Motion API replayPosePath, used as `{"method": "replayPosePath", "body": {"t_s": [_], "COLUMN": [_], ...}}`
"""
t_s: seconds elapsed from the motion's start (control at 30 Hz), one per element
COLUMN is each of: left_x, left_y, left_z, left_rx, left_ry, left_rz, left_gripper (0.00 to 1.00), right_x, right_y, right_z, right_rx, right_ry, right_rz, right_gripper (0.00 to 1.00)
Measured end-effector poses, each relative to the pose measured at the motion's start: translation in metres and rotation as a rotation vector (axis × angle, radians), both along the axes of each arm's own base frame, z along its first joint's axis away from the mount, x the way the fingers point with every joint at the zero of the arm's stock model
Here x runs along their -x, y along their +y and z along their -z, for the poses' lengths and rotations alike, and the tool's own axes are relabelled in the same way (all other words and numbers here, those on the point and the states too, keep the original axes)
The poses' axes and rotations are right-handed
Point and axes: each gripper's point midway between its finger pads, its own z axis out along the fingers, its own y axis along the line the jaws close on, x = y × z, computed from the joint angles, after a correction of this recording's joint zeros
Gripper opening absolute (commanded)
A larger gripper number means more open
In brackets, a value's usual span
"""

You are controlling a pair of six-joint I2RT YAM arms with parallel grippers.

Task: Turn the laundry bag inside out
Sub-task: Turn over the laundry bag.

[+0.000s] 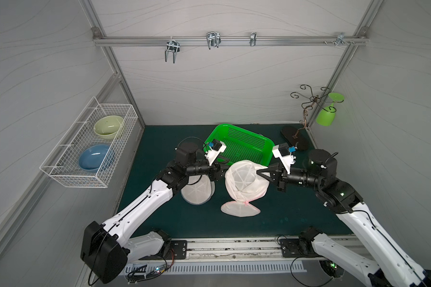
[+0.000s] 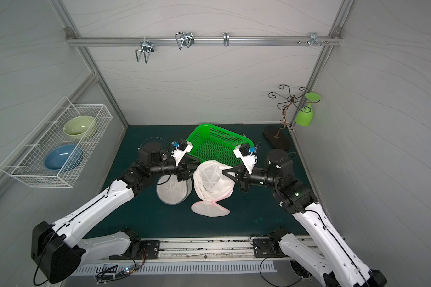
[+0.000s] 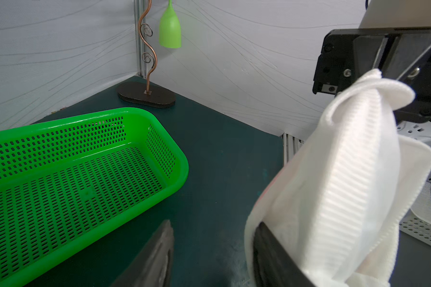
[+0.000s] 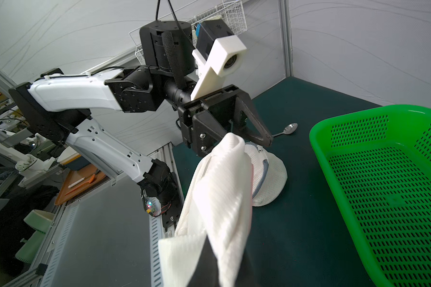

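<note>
Wire rack (image 1: 67,171): far left of L claw, on side wall; green bowl (image 1: 108,125) & blue bowl (image 1: 96,157) inside.
L claw (image 1: 224,170): we see jaws apart; bag cloth lies against one finger, not pinched.
2nd mesh bag (image 1: 197,195): flat on mat (image 1: 296,211), under L arm.
Laundry bag (image 1: 244,184): between both claws; upper part lifted, lower disc hanging in air below them.
Basket (image 1: 213,135): just beyond both claws.
R claw (image 1: 258,172): closed, pinching bag's edge.
Stand (image 1: 306,111) w/ green glass (image 1: 325,116): far beyond R claw, in corner.
</note>
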Motion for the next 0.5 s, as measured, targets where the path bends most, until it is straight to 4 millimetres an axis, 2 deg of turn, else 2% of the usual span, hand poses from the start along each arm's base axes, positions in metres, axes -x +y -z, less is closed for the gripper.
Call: {"method": "replayPosePath", "body": {"t_s": [0.23,0.33,0.5], "left_x": [0.000,-0.001,-0.001], "left_y": [0.004,0.007,0.019], "left_z": [-0.003,0.001,0.044], "left_rx": [0.036,0.047,0.030], "left_ry": [-0.030,-0.037,0.029], "left_rz": [-0.018,-0.039,-0.107], "left_gripper": [0.53,0.48,0.36], "right_x": [-0.007,-0.012,-0.019], "right_y": [-0.001,-0.005,-0.012], "right_z": [-0.004,-0.010,-0.045], "right_rx": [-0.023,-0.048,-0.155], "right_ry": [-0.003,-0.013,-0.094], "right_rz": [0.036,0.072,0.132], "right_gripper": [0.00,0.00,0.00]}}
